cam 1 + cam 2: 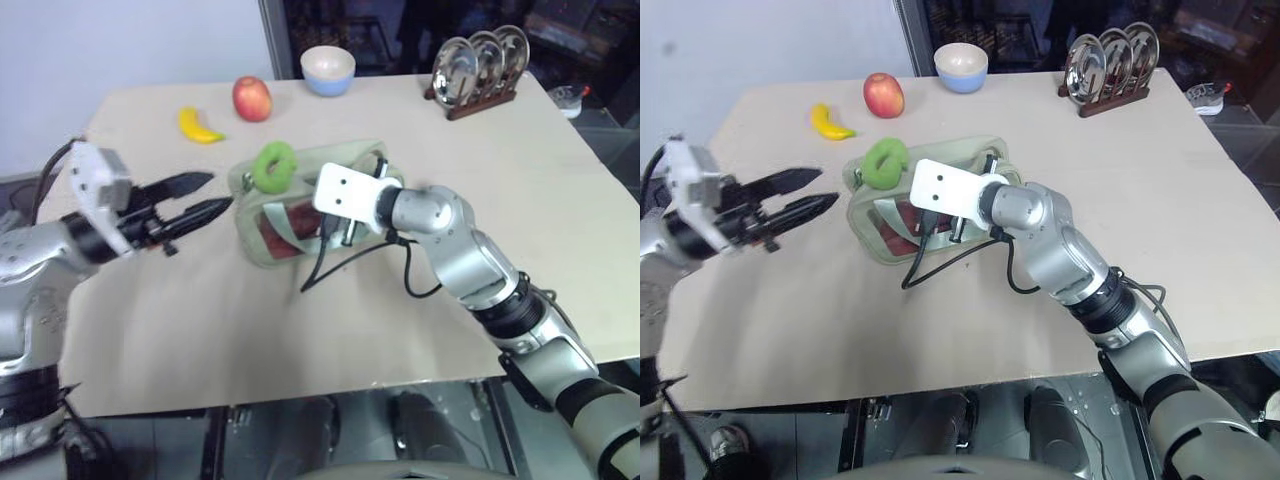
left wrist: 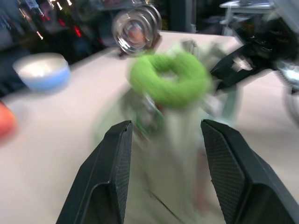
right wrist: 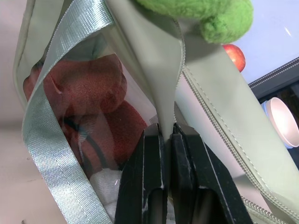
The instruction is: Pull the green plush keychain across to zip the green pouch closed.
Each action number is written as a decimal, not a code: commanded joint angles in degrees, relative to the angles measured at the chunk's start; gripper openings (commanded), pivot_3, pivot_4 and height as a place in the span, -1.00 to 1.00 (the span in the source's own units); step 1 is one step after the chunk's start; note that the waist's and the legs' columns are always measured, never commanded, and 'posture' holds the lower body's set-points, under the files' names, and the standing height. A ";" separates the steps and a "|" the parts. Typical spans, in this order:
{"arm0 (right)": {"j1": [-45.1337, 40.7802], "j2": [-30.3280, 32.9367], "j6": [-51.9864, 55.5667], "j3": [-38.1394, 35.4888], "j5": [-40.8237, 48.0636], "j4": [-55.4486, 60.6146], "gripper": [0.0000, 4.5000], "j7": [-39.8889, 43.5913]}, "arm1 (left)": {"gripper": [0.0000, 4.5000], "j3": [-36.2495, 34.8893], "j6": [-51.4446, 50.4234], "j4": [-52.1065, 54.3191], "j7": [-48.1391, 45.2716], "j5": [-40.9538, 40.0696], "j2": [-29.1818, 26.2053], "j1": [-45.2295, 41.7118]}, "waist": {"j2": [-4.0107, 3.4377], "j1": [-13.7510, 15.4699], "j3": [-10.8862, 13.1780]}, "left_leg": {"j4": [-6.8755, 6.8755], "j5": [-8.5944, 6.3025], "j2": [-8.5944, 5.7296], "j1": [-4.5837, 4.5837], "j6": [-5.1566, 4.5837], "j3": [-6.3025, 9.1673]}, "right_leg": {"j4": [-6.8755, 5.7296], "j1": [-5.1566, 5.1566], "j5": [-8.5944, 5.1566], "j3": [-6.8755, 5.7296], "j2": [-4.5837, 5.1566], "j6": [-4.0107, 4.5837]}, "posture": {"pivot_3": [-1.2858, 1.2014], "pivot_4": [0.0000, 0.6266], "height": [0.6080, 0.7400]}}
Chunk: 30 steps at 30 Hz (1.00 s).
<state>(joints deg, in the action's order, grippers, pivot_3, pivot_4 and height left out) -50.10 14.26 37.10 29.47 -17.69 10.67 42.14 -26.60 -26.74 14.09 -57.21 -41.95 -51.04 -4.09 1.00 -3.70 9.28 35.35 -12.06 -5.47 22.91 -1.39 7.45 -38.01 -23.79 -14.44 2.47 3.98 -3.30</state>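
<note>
Just beyond the open left gripper stands the green plush keychain.

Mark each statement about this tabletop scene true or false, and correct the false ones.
1. The right gripper is shut on a strap of the green pouch. True.
2. The left gripper clamps the green plush keychain. False: it is open, apart from the keychain.
3. The banana lies inside the bowl. False: it lies on the table beside the apple.
4. A rack of metal plates stands at the table's far edge. True.
</note>
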 commanded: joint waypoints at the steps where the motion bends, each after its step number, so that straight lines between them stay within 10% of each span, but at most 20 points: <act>1: -0.99 -0.27 -1.30 -0.78 0.55 1.10 -1.00 -0.09 | 0.07 1.35 0.13 4.35 3.61 1.67 3.09 2.96 | 0.02 0.55 0.00 | 0.00 0.00 0.00 0.00 0.00 0.01 | 0.00 0.00 0.00 -0.01 0.01 0.00 | 0.03 -0.52 1.00; 13: -1.25 0.54 -0.11 -1.17 0.93 1.79 -1.00 0.46 | 0.07 10.14 6.70 0.52 12.47 12.45 12.31 -2.21 | 0.04 1.29 -0.02 | 0.00 0.06 0.05 -0.01 0.11 0.06 | -0.04 0.00 0.11 -0.10 -0.07 0.17 | 0.03 -0.52 1.00; 14: -1.34 0.64 -0.02 -1.32 0.88 1.89 -1.00 0.34 | -0.16 10.25 6.63 0.63 12.47 12.27 12.59 -2.39 | 0.05 1.29 -0.02 | -0.01 0.06 0.05 -0.01 0.11 0.06 | -0.03 0.00 0.11 -0.09 -0.07 0.17 | 0.03 -0.52 1.00; 19: -0.96 0.97 1.16 -2.98 2.36 3.76 -0.05 0.54 | -1.00 10.66 7.45 0.86 12.74 13.43 12.88 -2.28 | 0.05 1.41 -0.02 | 0.00 0.05 0.06 0.00 0.10 0.07 | -0.02 0.00 0.11 -0.11 -0.06 0.17 | 0.03 -0.52 1.00; 21: -0.88 1.71 0.72 -4.60 3.71 5.69 0.35 0.99 | -1.00 10.78 7.63 0.98 12.97 13.70 12.99 -2.33 | 0.05 1.45 -0.02 | 0.00 0.05 0.05 0.00 0.10 0.07 | -0.02 0.00 0.11 -0.12 -0.05 0.17 | 0.03 -0.52 1.00; 30: -4.29 7.54 -10.51 -5.35 2.85 8.93 0.35 1.90 | -1.00 10.85 7.79 1.03 14.35 14.74 13.17 -3.00 | 0.04 1.43 -0.01 | 0.00 0.04 0.06 0.02 0.07 0.08 | -0.01 0.00 0.11 -0.14 -0.06 0.16 | 0.03 -0.52 1.00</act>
<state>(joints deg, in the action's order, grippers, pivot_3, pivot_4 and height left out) -52.12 21.57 29.93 24.36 -13.65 18.08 44.56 -15.18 -20.18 14.28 -43.27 -27.65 -37.64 -6.44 1.03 -2.28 9.27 35.35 -12.02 -5.40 22.93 -1.32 7.53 -38.03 -23.79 -14.33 2.33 3.92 -3.13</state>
